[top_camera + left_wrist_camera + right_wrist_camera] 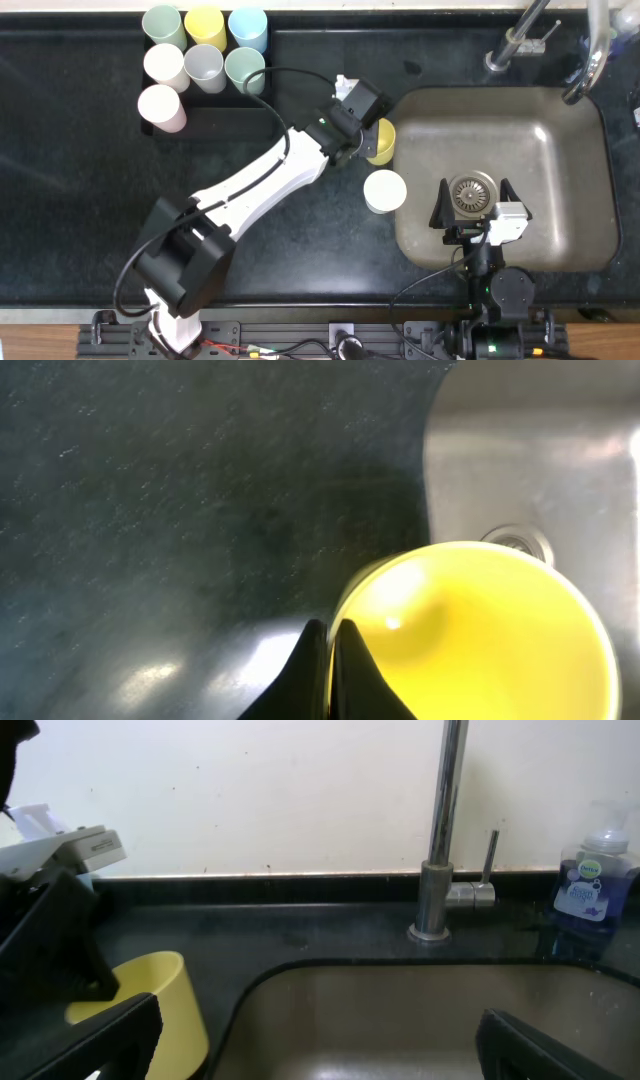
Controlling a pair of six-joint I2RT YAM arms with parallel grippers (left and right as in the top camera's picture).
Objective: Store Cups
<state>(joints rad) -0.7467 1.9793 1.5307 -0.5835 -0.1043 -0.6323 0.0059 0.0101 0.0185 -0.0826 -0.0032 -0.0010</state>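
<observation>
A yellow cup [382,141] is at the counter's edge beside the sink; whether it rests there or is lifted I cannot tell. My left gripper [366,137] is shut on its rim. In the left wrist view the two fingers [312,665] pinch the cup [480,640] wall, one inside and one outside. A white cup [385,191] stands upright on the counter just in front of it. A black rack [215,118] at the back left holds several cups in pastel colours. My right gripper [472,206] hangs open over the sink, holding nothing; from it the yellow cup [150,1005] shows to the side.
The steel sink [560,150] with its drain [472,190] takes up the right side. A faucet [520,40] stands behind it, with a soap bottle [595,880] on the back ledge. Dark counter [80,200] lies open between rack and front edge.
</observation>
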